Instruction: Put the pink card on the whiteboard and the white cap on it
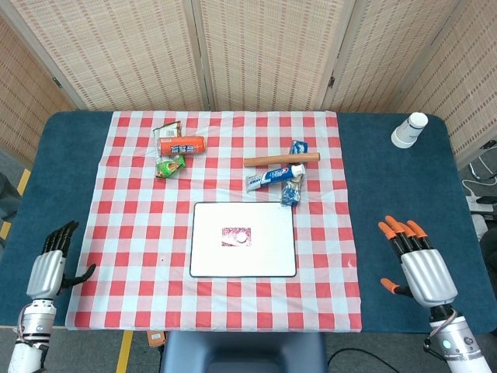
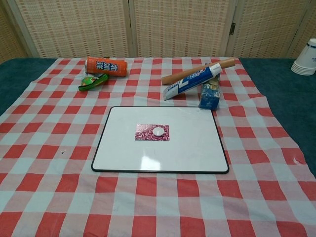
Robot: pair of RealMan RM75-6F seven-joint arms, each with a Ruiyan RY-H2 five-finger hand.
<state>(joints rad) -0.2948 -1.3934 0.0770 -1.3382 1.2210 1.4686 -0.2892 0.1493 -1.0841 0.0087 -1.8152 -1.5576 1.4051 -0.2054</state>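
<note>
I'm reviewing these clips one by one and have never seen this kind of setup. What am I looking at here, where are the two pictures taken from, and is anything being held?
This is a two-armed robot with human-like hands, steered remotely by a person. The head view looks down on the table from above; the chest view looks across it from lower down.

In the head view the left hand sits at the near left edge and the right hand at the near right, both with fingers spread and holding nothing. Neither shows in the chest view.

On the checked tablecloth lies a whiteboard. A pink card lies on it, with a small white cap on the card.

Behind it are a rolling pin, a toothpaste tube, a blue packet, an orange can and a green wrapper. Paper cups stand in the far right corner.
</note>
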